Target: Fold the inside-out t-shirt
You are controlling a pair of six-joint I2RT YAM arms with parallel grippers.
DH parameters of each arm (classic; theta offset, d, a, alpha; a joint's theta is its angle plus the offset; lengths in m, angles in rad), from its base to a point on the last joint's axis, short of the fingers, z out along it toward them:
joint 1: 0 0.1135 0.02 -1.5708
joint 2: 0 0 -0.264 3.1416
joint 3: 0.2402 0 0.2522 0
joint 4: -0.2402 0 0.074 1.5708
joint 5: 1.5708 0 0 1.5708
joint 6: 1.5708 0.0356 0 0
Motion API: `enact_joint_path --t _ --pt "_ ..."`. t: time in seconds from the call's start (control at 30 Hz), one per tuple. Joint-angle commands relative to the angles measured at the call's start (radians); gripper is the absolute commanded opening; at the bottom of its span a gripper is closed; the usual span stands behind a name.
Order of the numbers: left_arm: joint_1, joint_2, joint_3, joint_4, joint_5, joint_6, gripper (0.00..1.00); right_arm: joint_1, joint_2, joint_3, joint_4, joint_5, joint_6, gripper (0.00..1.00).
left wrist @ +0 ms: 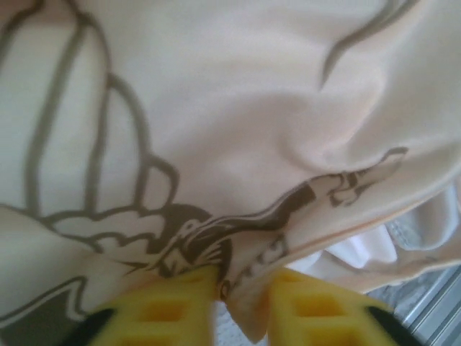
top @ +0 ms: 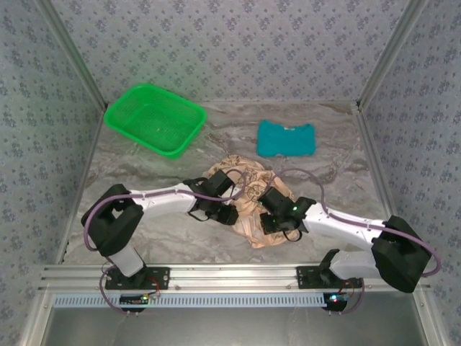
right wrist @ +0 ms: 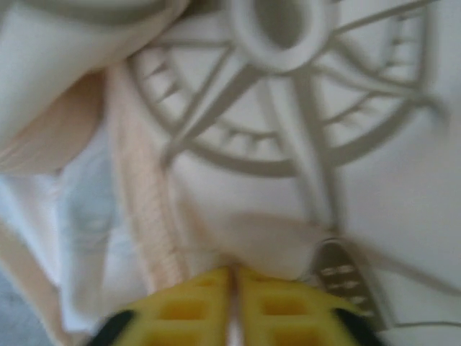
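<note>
- Far left, at ten o'clock from the cloth heap: rectangular green plastic mesh basket point(top: 151, 119), well apart from both arms on the grey marbled table point(top: 338, 180).
- Next along, the left gripper point(top: 222, 210) point(left wrist: 243, 288): yellow fingers clamped on a printed fold at the nine o'clock edge of the peach-beige soft cloth t-shirt point(top: 245, 180) point(left wrist: 238, 130) point(right wrist: 346, 202), with a hem edge poking out between the pads in the wrist view.
- Centre of the table, between the two arms: t-shirt bunched in a crumpled heap, not spread flat, with dark brown compass prints on top and paler layers tucked under towards six o'clock.
- Then the right gripper point(top: 272, 215) point(right wrist: 232, 277): yellow fingers pressed together, tips down on the cloth at the heap's four o'clock side, just beside a ribbed peach band. Cannot tell whether any layer is caught between them.
- Far right, at one o'clock from the heap: small plain teal folded garment point(top: 286, 138), well apart and no part of this job.
- Likely trouble from here:
  - Thin hold on the left, so a slip if pulled sharply.
  - Possibly no cloth in the right fingers, so a one-sided lift that drags the heap instead of opening it.
  - Several layers perhaps pinched together, keeping the shirt bunched rather than spread.
  - Both holds close together on the heap, so twisting rather than flattening if drawn apart unevenly.
</note>
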Motion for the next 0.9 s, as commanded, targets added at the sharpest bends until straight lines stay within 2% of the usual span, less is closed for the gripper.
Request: enact_joint_path --t 0.0,0.1,0.17,0.23,0.27,0.33,0.37,0.4,0.43,0.6,0.7,0.77,0.87 --pt "-0.002 -0.013 0.041 -0.027 -0.04 0.022 0.0 -0.022 -0.057 0.029 -0.015 0.106 0.04 0.0" --pt "0.021 -0.072 0.101 -0.118 -0.023 0.058 0.0 -0.049 -0.156 0.035 -0.082 0.111 0.04 0.0" --pt "0.051 -0.111 0.142 -0.153 0.041 0.067 0.0 -0.084 -0.217 0.034 -0.12 0.095 0.023 0.0" --pt "0.083 -0.134 0.185 -0.176 0.101 0.052 0.0 -0.103 -0.262 0.032 -0.137 0.022 -0.035 0.0" --pt "0.089 -0.138 0.2 -0.182 0.126 0.045 0.0 -0.102 -0.271 0.031 -0.121 -0.028 -0.066 0.05" --pt "0.09 -0.141 0.228 -0.184 0.178 0.033 0.0 -0.086 -0.259 0.031 -0.073 -0.111 -0.092 0.3" --pt "0.09 -0.138 0.235 -0.179 0.202 0.028 0.0 -0.073 -0.246 0.038 -0.065 -0.096 -0.078 0.41" --pt "0.09 -0.138 0.239 -0.176 0.22 0.022 0.0 -0.058 -0.226 0.042 -0.047 -0.085 -0.07 0.47" --pt "0.089 -0.14 0.24 -0.176 0.229 0.017 0.0 -0.047 -0.201 0.047 -0.026 -0.087 -0.066 0.5" --pt "0.081 -0.151 0.226 -0.19 0.269 0.033 0.0 -0.024 -0.094 0.086 0.012 0.016 0.018 0.52" --pt "0.073 -0.155 0.203 -0.192 0.28 0.034 0.0 -0.021 -0.043 0.081 0.078 -0.002 0.035 0.53" --pt "0.073 -0.166 0.18 -0.173 0.288 0.014 0.0 0.016 0.007 0.09 0.096 0.014 0.039 0.55" --pt "0.073 -0.189 0.154 -0.153 0.278 -0.009 0.0 0.097 0.077 0.093 0.077 0.126 0.102 0.56"
